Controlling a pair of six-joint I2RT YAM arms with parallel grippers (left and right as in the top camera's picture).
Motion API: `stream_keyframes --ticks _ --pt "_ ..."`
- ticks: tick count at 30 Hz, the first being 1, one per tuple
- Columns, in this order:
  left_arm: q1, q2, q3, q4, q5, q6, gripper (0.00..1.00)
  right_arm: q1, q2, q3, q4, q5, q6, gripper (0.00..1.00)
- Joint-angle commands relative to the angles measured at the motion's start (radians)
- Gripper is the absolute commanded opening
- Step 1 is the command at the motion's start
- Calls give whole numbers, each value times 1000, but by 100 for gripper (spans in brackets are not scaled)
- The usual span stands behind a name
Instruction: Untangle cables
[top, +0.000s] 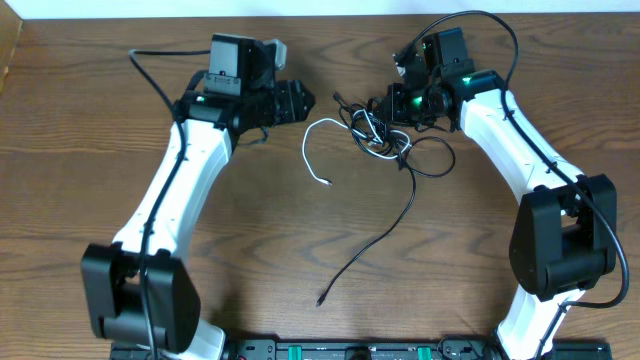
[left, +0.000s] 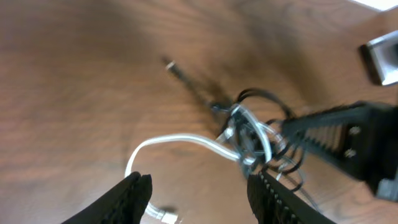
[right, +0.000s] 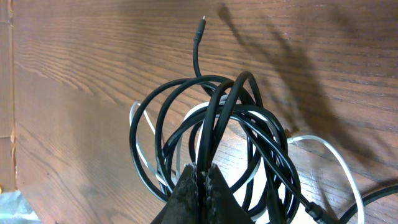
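black cable (right: 197, 50) sits pinched in right end effector (right: 200, 177); left end effector (left: 199, 182) spread nearby.

You are looking at a dark wooden table (top: 250, 230), grain running sideways. A pale strip (top: 320, 8) is showing beyond the left gripper (top: 303, 100), past the far edge; light is glaring off the wood by the right gripper (right: 200, 171).
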Motion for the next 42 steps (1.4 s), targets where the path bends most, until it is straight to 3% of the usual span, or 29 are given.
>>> stream_keyframes --ticks 1,8,27,42 --pt "-26 51 7 55 88 -44 55 1 -29 5 2 -23 -19 1" --pt "-103 141 7 193 87 -111 53 2 -29 5 2 -23 -19 1" --pt "-197 323 7 237 28 -191 39 2 -29 5 2 -30 -19 1" --pt "-241 401 7 243 -66 -203 36 -3 -29 5 6 -67 -18 1"
